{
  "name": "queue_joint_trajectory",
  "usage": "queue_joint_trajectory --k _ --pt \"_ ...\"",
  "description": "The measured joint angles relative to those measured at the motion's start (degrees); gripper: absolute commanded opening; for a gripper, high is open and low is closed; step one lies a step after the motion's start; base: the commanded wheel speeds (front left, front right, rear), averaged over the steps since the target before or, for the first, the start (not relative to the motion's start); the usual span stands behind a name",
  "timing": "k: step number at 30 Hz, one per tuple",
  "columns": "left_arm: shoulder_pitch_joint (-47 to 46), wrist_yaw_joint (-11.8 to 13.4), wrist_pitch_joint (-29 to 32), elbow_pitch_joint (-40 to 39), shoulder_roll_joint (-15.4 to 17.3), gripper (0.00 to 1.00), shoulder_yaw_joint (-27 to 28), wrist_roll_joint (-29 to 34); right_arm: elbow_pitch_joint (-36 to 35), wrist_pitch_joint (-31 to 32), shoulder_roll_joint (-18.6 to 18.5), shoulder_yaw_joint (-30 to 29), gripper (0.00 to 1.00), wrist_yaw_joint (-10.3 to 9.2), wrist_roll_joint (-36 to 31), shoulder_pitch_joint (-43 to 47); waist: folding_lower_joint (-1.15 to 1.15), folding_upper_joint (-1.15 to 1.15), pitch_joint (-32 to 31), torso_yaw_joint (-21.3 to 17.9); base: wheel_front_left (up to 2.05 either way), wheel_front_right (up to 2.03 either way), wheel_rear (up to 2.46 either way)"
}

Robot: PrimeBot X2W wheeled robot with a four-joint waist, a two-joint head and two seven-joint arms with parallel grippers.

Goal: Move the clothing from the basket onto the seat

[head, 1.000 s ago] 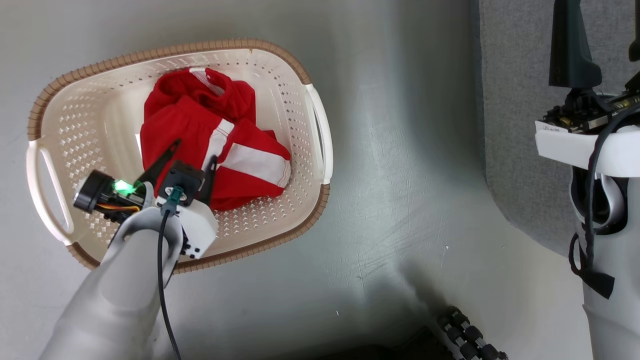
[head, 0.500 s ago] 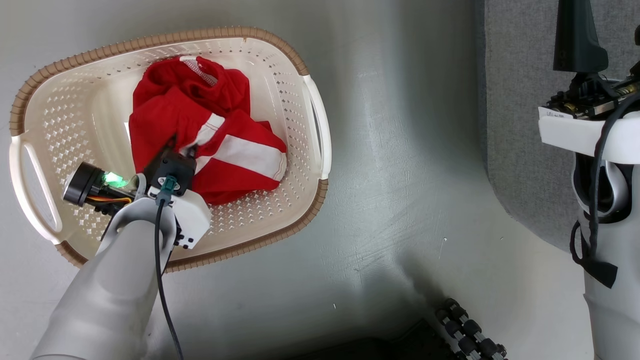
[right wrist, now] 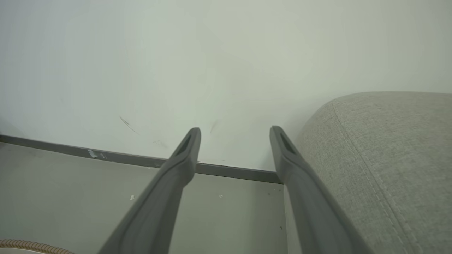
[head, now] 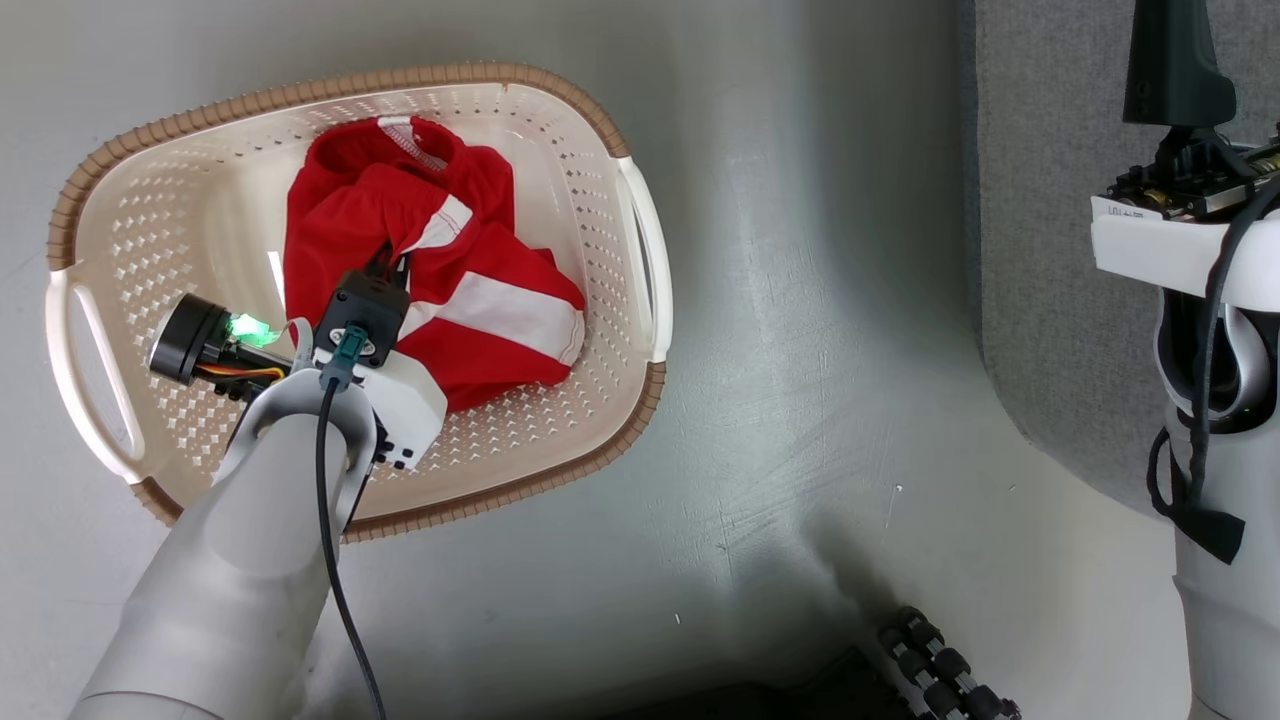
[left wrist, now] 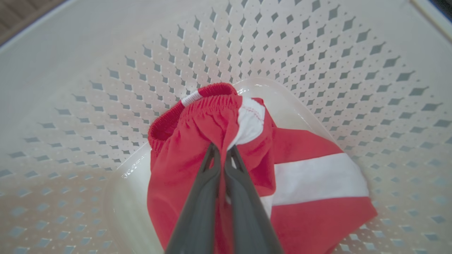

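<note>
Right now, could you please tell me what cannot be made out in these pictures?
Clothing: head and left wrist views, bunched folds hide whether one garment or two.
Left gripper: head view, fingertips hidden by its own wrist and the clothing.
Seat: head view, cut off by top and right edges, partly behind the right arm.
Basket floor: both views, under the clothing.

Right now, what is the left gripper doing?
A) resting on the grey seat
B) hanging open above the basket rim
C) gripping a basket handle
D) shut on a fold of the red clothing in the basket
D: the left wrist view shows the left gripper pinched shut on a bunched fold of the clothing, inside the basket.
</note>
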Motion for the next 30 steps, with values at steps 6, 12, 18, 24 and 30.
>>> queue_joint_trajectory --k 6,12,18,24,30 --pt "0.0 -0.1 -0.3 -2.2 -0.4 0.0 1.0 -1.2 0.3 0.0 0.0 0.1 1.0 0.0 0.0 -0.5 0.0 0.0 -0.9 0.7 0.0 0.0 0.0" --pt "0.2 -0.1 -0.4 -5.9 -0.8 0.0 2.3 -2.2 1.0 0.0 -0.1 0.1 1.0 0.0 -0.1 -1.2 0.0 0.0 -2.3 1.6 0.0 0.0 0.0" --pt "1.3 -0.1 -0.5 -13.2 -0.8 0.0 3.8 -3.6 2.3 0.0 -0.2 0.6 1.0 0.0 -1.0 -1.1 0.0 0.0 -4.3 2.8 0.0 0.0 0.0" --pt "3.5 0.0 -0.5 -18.7 -0.5 0.0 6.1 -4.9 3.6 -0.1 -0.2 1.1 1.0 0.0 -1.1 -1.0 0.0 0.0 -6.7 3.8 0.0 0.0 0.0" --pt "4.7 0.0 -0.5 -23.7 0.5 0.0 7.3 -5.1 4.3 -0.1 -0.3 1.1 1.0 0.0 -1.1 -1.0 0.0 0.0 -9.4 4.7 0.0 0.0 0.0"
